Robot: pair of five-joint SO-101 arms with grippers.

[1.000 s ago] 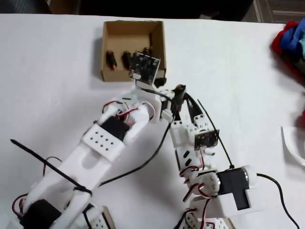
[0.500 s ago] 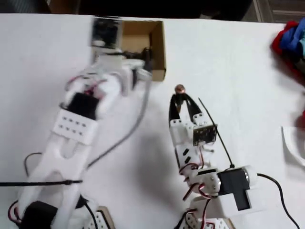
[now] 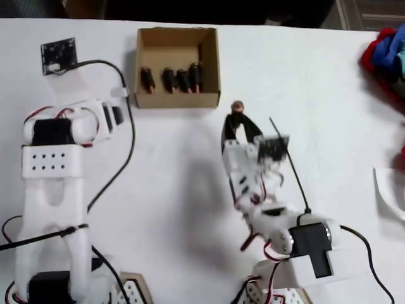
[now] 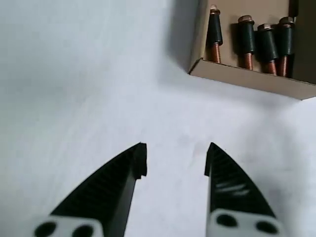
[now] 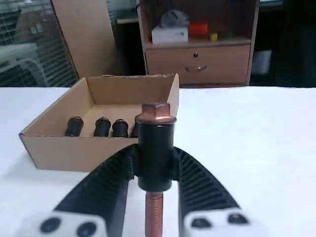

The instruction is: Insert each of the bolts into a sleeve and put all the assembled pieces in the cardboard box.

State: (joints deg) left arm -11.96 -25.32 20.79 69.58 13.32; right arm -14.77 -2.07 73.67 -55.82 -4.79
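Note:
The cardboard box (image 3: 177, 100) stands at the table's far middle and holds several black sleeves with copper bolts (image 3: 169, 79) lying side by side. The same pieces (image 4: 247, 39) lie in the box (image 4: 247, 79) in the left wrist view. My left gripper (image 4: 175, 158) is open and empty above bare table, left of the box (image 3: 112, 116). My right gripper (image 5: 154, 168) is shut on a black sleeve with a copper bolt (image 5: 155, 143) through it, held upright. In the high view that piece (image 3: 238, 107) is just right of the box's near corner, between the right gripper (image 3: 238, 125) fingers.
A heap of coloured cloth (image 3: 386, 50) lies at the far right edge, with a white object (image 3: 389, 190) nearer on the right. Behind the box (image 5: 98, 143), off the table, are a wooden cabinet (image 5: 197, 59) and a leaning cardboard sheet (image 5: 84, 39).
My left arm has swung away from the box to the left, and more assembled pieces now show in the box. My right gripper has kept its piece and moved slightly toward the box.

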